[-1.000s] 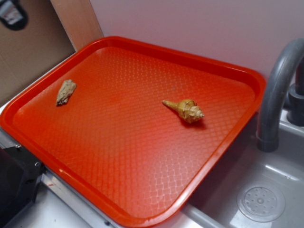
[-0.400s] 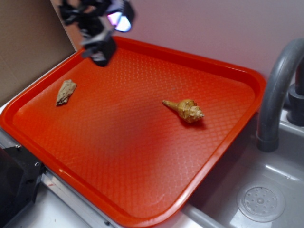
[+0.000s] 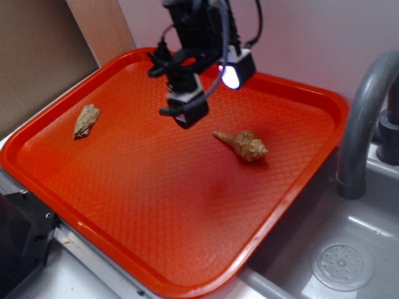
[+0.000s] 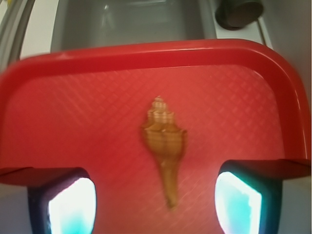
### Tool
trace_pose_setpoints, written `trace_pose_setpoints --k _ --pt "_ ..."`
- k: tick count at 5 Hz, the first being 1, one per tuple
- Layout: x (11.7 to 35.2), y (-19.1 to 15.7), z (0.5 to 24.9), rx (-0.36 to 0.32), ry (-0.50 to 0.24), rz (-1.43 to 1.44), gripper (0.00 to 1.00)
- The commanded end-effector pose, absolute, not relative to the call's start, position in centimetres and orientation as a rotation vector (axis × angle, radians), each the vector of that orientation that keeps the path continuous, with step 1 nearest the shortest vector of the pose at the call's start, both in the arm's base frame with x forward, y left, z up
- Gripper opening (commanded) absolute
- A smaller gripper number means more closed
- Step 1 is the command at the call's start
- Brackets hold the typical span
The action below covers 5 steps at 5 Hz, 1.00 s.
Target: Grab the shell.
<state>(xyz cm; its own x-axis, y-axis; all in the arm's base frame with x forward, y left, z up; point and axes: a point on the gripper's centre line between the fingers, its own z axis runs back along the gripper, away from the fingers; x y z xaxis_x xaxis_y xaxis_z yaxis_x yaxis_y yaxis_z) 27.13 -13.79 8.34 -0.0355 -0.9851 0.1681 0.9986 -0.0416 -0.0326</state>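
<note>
The tray (image 3: 124,187) is red, with a diamond-textured floor and a raised rim; it occupies most of the exterior view and sits beside a grey sink (image 3: 349,249). A grey faucet (image 3: 365,118) rises at the tray's right edge, and a round drain (image 3: 342,266) lies in the sink floor. In the wrist view the tray (image 4: 73,122) fills the frame, with the sink (image 4: 131,22) beyond its far rim.

The gripper (image 3: 187,115) hangs above the tray's middle rear area, clear of the floor, with the inner pad of its right-hand finger glowing. In the wrist view the two fingers (image 4: 68,204) appear at the lower corners, set wide apart, so the gripper (image 4: 156,204) is released and holds nothing.

The shell (image 3: 243,144) lies on the tray floor right of centre, just right of and below the gripper, not touching it. Its pointed tail aims toward the gripper; its knobby body faces the faucet. In the wrist view the shell (image 4: 164,146) lies midway between the fingers, tail nearest the camera.

A flat pale fragment (image 3: 86,120) lies near the tray's left rim, well apart from the shell
</note>
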Motion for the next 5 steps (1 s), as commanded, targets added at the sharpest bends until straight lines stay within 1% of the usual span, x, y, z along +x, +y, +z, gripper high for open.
trace_pose_setpoints --k 1,2,3,4,5 --pt "25.5 -16.8 3.9 -0.072 -0.014 -1.67 1.0" --pt "25.4 -17.5 2.4 -0.062 0.011 -1.674 1.0" --pt "25.3 -18.0 1.0 -0.025 0.039 -1.644 0.0" --pt "24.8 -18.2 0.7 -0.017 0.032 -1.641 0.0" --pt "24.1 -18.4 0.1 -0.019 0.044 -1.638 0.0"
